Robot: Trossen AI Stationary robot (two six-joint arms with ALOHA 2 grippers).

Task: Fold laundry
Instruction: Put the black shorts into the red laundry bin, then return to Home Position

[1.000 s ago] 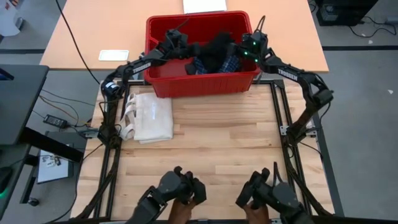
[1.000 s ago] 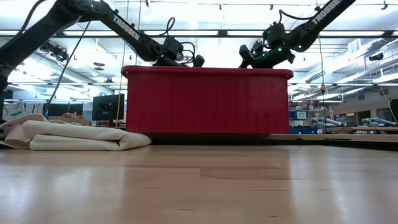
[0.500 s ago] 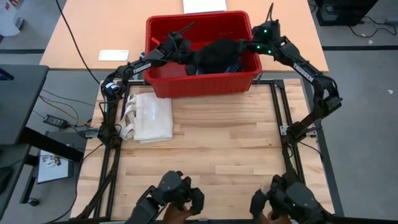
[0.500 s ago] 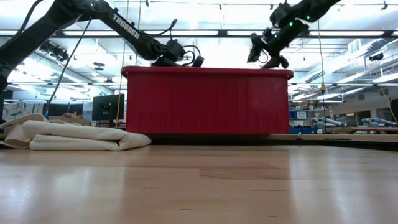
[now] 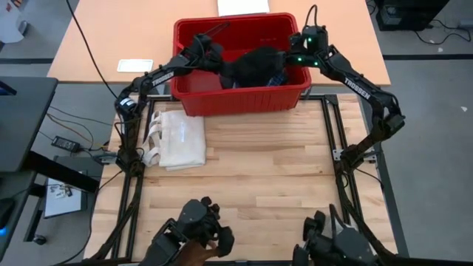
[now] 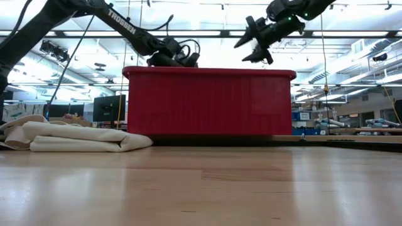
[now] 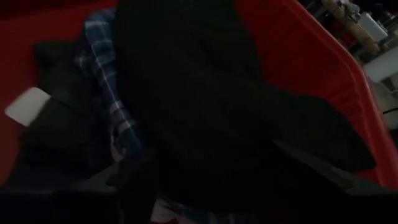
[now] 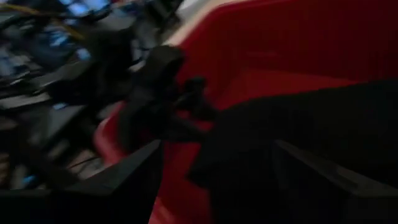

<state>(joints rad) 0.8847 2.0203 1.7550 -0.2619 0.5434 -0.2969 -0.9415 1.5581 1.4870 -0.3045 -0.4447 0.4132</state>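
laundry sits heaped in the red bin (image 5: 188,100) at the table's (image 5: 266,185) far edge, with the black garment (image 5: 255,65) mounded on top and the plaid garment (image 5: 277,77) showing only as a strip under its right side. we do not see a grey piece anywhere in the bin.

our left gripper (image 5: 222,66) reaches in from the bin's left half and meets the left end of the black garment; the left wrist view is filled with black cloth (image 7: 205,99) and a band of plaid (image 7: 109,106), so we judge it is at the top of the pile, but we cannot tell whether its fingers have closed on anything. our right gripper (image 6: 247,43) hangs above the bin's right rim with its fingers spread apart and nothing between them, clear of the cloth.

the move ahead turns on this: the black garment lies stretched left to right between the two grippers, its left end at our left gripper and its right end below and just inside our right one. the left arm is the nearer to the cloth. the right would have to drop down to reach its end.

from table height the bin wall hides all the cloth. a folded cream cloth (image 5: 177,139) lies near the table's left edge.
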